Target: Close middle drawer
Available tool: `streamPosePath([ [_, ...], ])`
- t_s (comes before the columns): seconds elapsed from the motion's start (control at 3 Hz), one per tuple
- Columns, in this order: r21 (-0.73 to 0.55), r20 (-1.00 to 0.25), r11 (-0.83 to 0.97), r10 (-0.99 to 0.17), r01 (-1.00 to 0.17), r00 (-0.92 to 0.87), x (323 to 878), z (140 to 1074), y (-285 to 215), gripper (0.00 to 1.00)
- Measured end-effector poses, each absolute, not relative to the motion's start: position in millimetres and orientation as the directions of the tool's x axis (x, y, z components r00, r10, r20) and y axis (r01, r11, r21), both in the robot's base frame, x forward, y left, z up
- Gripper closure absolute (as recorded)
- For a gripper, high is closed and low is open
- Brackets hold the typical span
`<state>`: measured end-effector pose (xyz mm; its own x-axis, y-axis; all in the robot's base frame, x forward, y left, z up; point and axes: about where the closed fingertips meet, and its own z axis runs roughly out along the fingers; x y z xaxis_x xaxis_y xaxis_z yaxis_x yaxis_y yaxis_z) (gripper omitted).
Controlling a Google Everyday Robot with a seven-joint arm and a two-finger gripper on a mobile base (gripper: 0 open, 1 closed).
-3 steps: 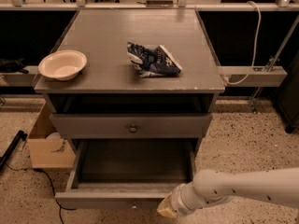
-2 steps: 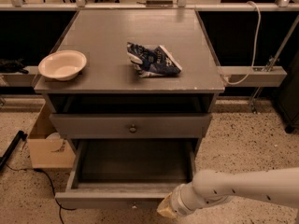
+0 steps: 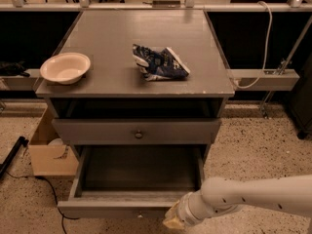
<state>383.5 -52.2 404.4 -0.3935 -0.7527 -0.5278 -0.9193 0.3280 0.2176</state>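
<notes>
The middle drawer [image 3: 139, 172] is pulled out of the grey cabinet and shows a bare grey box inside. Its front panel [image 3: 112, 208] runs along the bottom of the view, and its knob is just visible. My gripper [image 3: 173, 221] is at the end of the white arm [image 3: 253, 195] that comes in from the right. It is at the front panel, right of its centre, and low in the view. Above the open drawer is a shut grey drawer front [image 3: 136, 130] with a dark round knob [image 3: 139, 134].
A pale bowl [image 3: 65, 67] and a crumpled blue snack bag [image 3: 158, 62] lie on the cabinet top [image 3: 146, 28]. A cardboard box [image 3: 48, 152] stands on the speckled floor at the left. A white cable [image 3: 263, 43] hangs at the right.
</notes>
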Motion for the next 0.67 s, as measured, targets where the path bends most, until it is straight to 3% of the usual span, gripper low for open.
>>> streamPosePath([
  [0.33,0.217,-0.528,0.328,-0.753,-0.919,-0.393,383.6,404.3,-52.1,0.04],
  [0.67,0.216,-0.528,0.328,-0.753,-0.92,-0.392,381.7,404.2,-51.7,0.0],
])
